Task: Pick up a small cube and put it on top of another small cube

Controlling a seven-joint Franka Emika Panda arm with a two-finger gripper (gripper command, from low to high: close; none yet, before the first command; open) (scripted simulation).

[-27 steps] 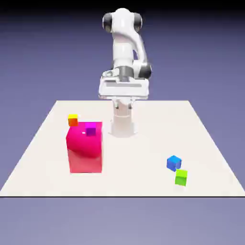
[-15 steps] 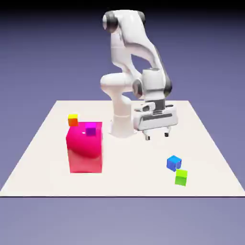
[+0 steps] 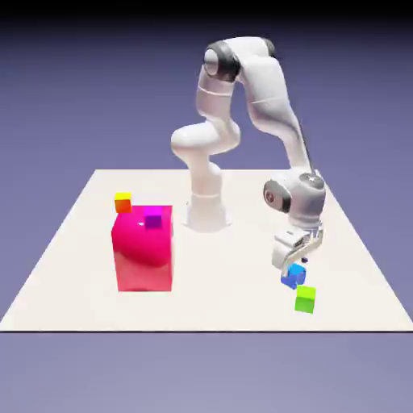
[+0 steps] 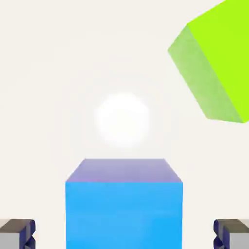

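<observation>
Nearest the camera in the exterior view, the lime-green cube (image 3: 305, 299) is sitting on the worktop (image 3: 242, 306), with the small blue cube (image 3: 294, 277) lying just beside it, slightly farther back. The end effector (image 3: 294, 260) is hanging directly over the blue cube, its fingers spread wide; in the hand view the two grey fingertips (image 4: 17, 232) are standing clear of the cube's flanks, gripping nothing. The blue cube (image 4: 124, 209) is resting flat on the pale surface, centred between them, while the lime-green cube (image 4: 214, 65) is showing off to one side.

The blue cube is looking rigid and light, with flat, smooth faces, so a pinch on its two opposite side faces, low and centred, should be holding it squarely. Its closeness to the green neighbour is likely calling for care.

Farther back, the big pink block (image 3: 143, 250) is carrying a small magenta cube (image 3: 152, 220), with an orange-yellow cube (image 3: 123, 201) behind it.
</observation>
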